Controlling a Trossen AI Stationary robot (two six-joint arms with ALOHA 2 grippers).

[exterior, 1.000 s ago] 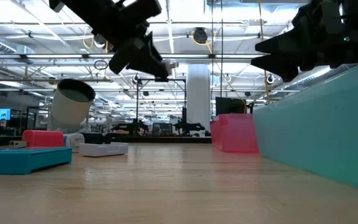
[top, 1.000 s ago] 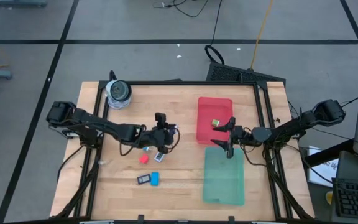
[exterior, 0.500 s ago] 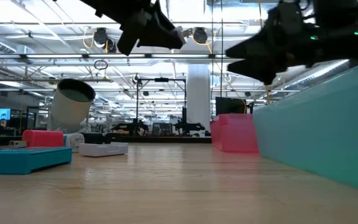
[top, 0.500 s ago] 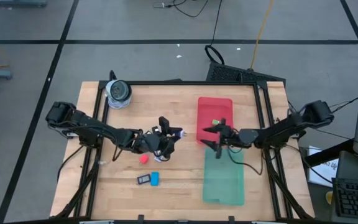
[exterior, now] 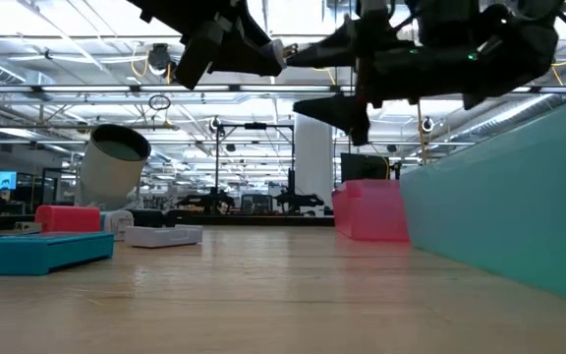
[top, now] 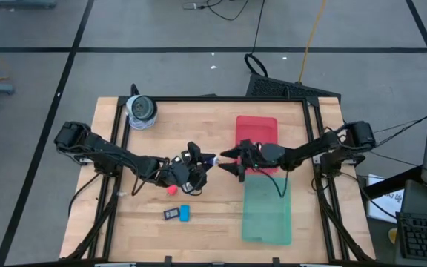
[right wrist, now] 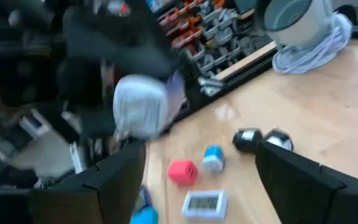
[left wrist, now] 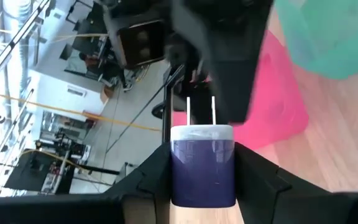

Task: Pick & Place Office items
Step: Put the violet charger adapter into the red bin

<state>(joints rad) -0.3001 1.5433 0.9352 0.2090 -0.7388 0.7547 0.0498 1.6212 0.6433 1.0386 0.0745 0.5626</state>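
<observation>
I judge this a mid-air handover. My left hand (top: pixel 199 165) is clamped on a purple-and-white two-pin plug adapter (left wrist: pixel 202 163), raised above the tabletop (top: pixel 213 215). My right hand (top: pixel 224 160), fingers spread wide and empty, sits just beside it. Next I'd close them around the adapter's pin end.
</observation>
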